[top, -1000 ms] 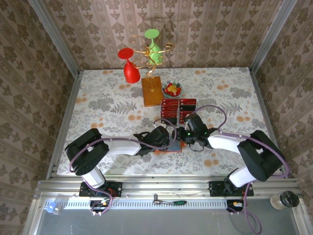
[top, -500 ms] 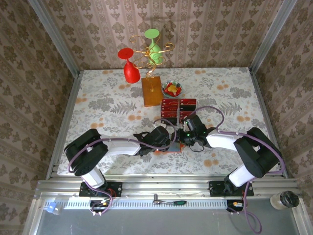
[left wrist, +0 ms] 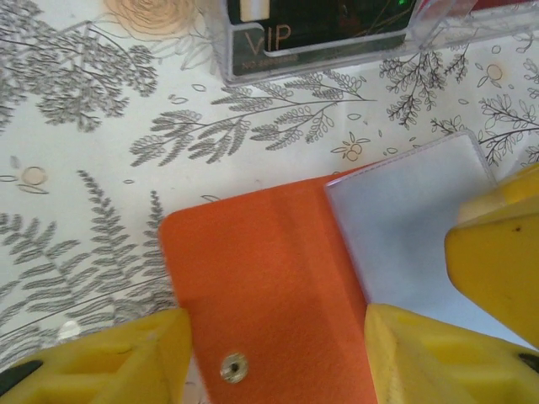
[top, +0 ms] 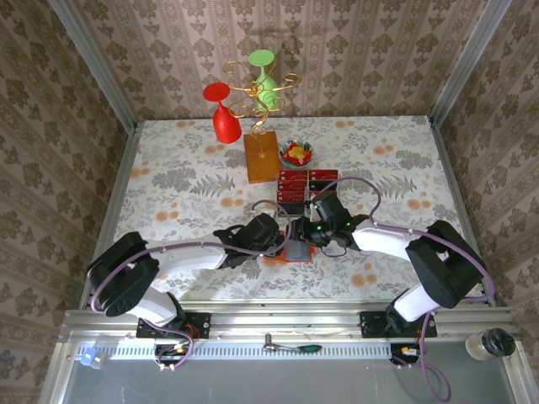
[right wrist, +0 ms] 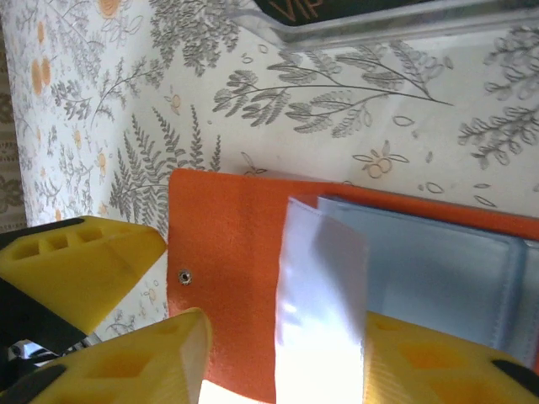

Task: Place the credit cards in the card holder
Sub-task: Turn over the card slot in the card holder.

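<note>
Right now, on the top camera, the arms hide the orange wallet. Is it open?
Observer: Yes. The left wrist camera shows the orange wallet lying open, a pale plastic pocket inside.
Operator: Where's the closest card?
Observer: Just past the wallet, apart from it: a dark card marked VIP in a clear tray.
Operator: Are the grippers squeezing the wallet?
Observer: No. The left gripper and right gripper both stand open over it.
</note>
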You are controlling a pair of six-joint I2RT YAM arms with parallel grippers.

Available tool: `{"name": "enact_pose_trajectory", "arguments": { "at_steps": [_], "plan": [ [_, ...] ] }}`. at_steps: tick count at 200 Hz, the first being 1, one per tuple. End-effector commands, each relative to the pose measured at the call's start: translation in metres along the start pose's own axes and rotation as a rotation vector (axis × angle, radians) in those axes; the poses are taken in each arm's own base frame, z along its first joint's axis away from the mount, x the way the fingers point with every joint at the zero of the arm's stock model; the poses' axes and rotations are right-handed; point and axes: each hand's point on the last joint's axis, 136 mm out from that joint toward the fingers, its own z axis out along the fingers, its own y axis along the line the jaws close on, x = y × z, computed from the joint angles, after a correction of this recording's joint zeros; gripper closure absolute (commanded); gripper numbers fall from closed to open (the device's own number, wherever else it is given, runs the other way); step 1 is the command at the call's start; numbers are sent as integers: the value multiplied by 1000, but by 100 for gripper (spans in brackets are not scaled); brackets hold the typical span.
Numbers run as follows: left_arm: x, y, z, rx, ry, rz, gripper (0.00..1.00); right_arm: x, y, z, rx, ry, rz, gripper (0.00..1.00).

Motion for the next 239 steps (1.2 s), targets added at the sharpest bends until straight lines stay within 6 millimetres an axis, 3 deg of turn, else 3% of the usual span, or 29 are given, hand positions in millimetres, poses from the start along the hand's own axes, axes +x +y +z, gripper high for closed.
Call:
{"name": "enact_pose_trajectory", "arguments": {
  "at_steps": [1, 65, 123, 160, 188, 224, 239],
  "plan": [
    [-19, 8, -16, 7, -75, -45, 42, 7, 31, -2, -67, 35, -30, 44],
    [-25, 44, -43, -19, -122, -115, 41, 14, 49, 24, -81, 56, -21, 29],
    [-20, 57, -48, -29, -124, -137, 41, 19, 36, 48, -87, 69, 39, 29],
    [-18, 57, -46, -31, -112, -133, 41, 19, 36, 43, -96, 52, 41, 30],
    [-17, 56, -43, -30, -100, -131, 41, 16, 31, 35, -77, 31, 34, 39],
    [-18, 53, -39, -26, -90, -131, 42, 19, 18, 38, -54, 35, 49, 81],
    [-17, 51, -38, -24, -82, -126, 42, 21, 11, 41, -36, 42, 64, 85]
  ]
}}
